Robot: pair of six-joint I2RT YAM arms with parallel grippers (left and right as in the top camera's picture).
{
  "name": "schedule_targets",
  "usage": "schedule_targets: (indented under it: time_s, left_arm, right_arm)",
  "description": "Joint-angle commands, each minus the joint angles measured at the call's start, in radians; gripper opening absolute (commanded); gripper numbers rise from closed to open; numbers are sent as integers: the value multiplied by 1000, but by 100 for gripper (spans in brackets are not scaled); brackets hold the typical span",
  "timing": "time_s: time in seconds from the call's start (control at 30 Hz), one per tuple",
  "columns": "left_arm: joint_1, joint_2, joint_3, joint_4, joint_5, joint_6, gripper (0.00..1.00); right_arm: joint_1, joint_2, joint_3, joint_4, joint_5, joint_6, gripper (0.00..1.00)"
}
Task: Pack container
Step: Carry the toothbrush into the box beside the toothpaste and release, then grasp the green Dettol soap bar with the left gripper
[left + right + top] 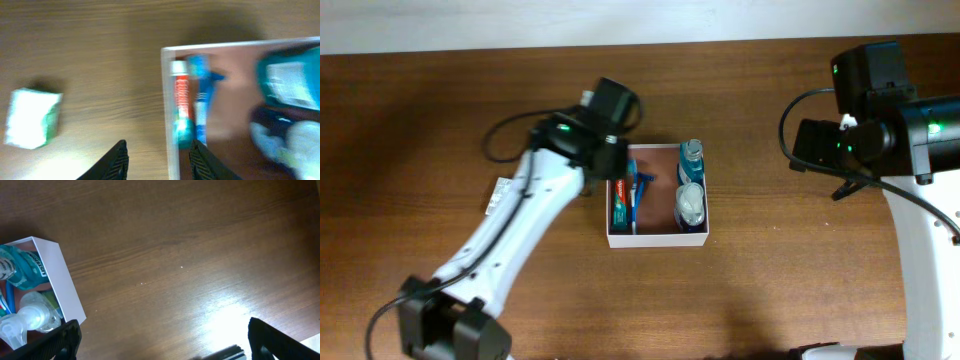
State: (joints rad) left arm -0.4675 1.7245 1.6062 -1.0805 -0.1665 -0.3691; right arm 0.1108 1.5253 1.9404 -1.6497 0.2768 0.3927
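The container (658,237) is a square white-walled box with a reddish-brown floor, mid-table. In it lie a red-and-white toothpaste tube (618,206), a blue toothbrush (638,194), a teal mouthwash bottle (691,160) and a clear bottle (690,205). My left gripper (613,163) hovers at the box's upper left corner. In the left wrist view this gripper (160,160) is open and holds nothing. Its fingers straddle the box's left wall (167,115), with the toothpaste tube (182,100) and toothbrush (202,100) just inside. My right gripper (170,342) is wide open over bare wood, right of the container (57,275).
A small white-and-green packet (32,117) lies on the wood left of the box, partly under my left arm in the overhead view as a small white packet (500,195). The right arm (880,110) stands at the table's far right. A pale wall edge runs along the back.
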Motion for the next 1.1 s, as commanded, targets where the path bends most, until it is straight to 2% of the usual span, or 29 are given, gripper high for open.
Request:
schedule_targets:
  time_s: [0.0,0.13,0.17,0.23,0.27,0.3,0.37,0.5,0.6,0.77,0.93,1.07]
  left_arm:
    - [125,-16,10,-42,-66,95,42]
    - [264,-8,8,-66,-55,170,45]
    - [293,-5,6,-67,-55,201,50]
    - [335,-2,-5,-65,-54,249,62]
    - [359,2,-15,-65,-47,262,75]
    - [375,5,-24,-64,-31,263,82]
    - [400,11,-43,-51,-8,284,93]
    - [447,30,-140,48,-6,327,95]
    - [480,59,-200,105,-6,388,89]
    - [515,117,-236,130,-3,468,99]
    - [516,175,-237,157,126,623,99]
    - [516,224,-237,164,126,633,99]
  right_arm:
    - [-7,2,10,0,16,4,98]
    - [-7,2,10,0,16,4,98]
    - [-7,2,10,0,16,4,98]
    - [-7,2,10,0,16,4,98]
    - [-7,2,10,0,16,4,98]
    - [-7,2,10,0,16,4,98]
    - [-7,2,10,0,16,4,98]
    - [-7,2,10,0,16,4,98]
    - [-7,2,10,0,16,4,98]
    - [-7,2,10,0,16,4,98]
    - [-7,2,10,0,16,4,98]
    - [-7,2,10,0,16,4,98]
